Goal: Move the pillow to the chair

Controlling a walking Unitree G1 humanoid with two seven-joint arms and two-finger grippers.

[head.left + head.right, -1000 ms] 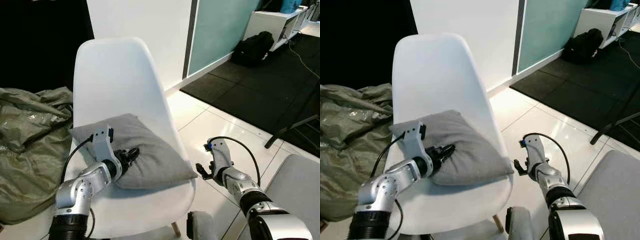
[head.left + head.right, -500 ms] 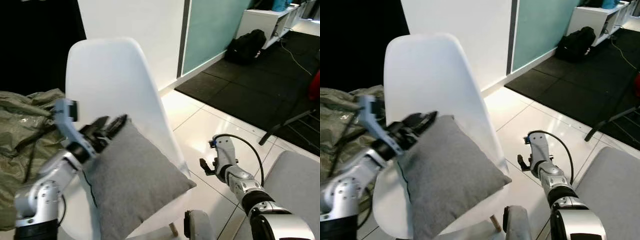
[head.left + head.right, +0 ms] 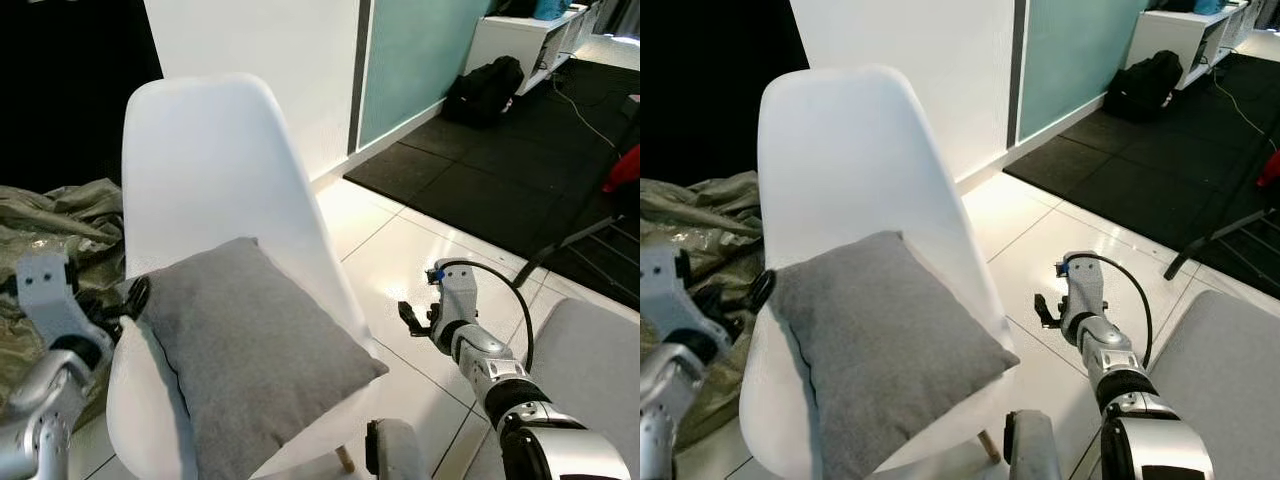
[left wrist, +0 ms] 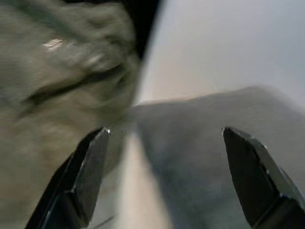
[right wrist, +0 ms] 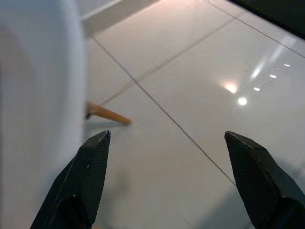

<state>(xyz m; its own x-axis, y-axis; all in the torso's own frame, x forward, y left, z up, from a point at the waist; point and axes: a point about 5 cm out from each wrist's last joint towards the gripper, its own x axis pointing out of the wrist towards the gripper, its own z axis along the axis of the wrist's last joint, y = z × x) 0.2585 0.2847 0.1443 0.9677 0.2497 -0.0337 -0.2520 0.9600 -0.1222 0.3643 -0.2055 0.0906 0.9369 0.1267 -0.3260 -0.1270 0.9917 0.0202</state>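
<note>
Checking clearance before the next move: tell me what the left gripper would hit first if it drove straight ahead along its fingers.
Most likely the grey pillow: the open left gripper points at its near corner on the white chair. The wrist view is blurred, so depth is uncertain.

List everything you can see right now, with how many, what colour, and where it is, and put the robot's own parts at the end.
pillow: one, grey, lying on the chair seat against the backrest.
chair: one, white shell with a wooden leg, in front of the robot.
crumpled cover: one, olive green, heaped to the left of the chair.
backpack: one, black, on the dark floor by the far wall.
shelf unit: one, white, behind the backpack.
grey cushion: one, pale grey, at the lower right.
left gripper: one, black fingers open, at the pillow's left corner, holding nothing.
right gripper: one, black fingers open, over the white floor tiles right of the chair.
</note>
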